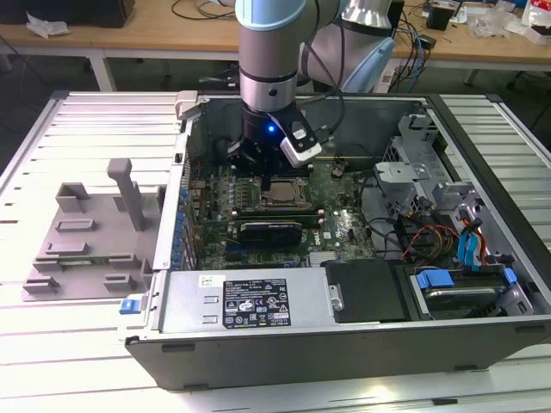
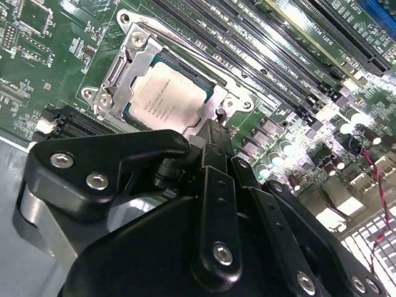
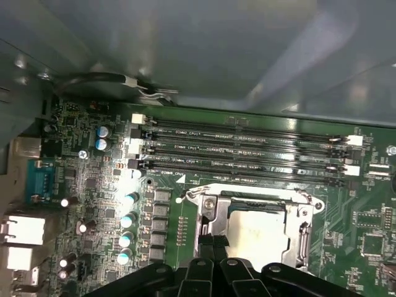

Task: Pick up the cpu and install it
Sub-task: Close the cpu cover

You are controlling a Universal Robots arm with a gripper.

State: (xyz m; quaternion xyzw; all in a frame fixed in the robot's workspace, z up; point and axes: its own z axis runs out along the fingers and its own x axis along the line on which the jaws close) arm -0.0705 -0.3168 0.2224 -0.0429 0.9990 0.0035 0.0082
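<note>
Just beneath the tool (image 2: 213, 128), the cpu (image 2: 167, 99) is lying flat inside the socket (image 2: 124, 68), apparently seated for installation, while the tool is hovering clenched and empty over its edge.

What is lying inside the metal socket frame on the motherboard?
The cpu lies flat inside the socket frame, its silvery top showing. The gripper hides part of one edge, and whatever is under the chip is covered.
</note>
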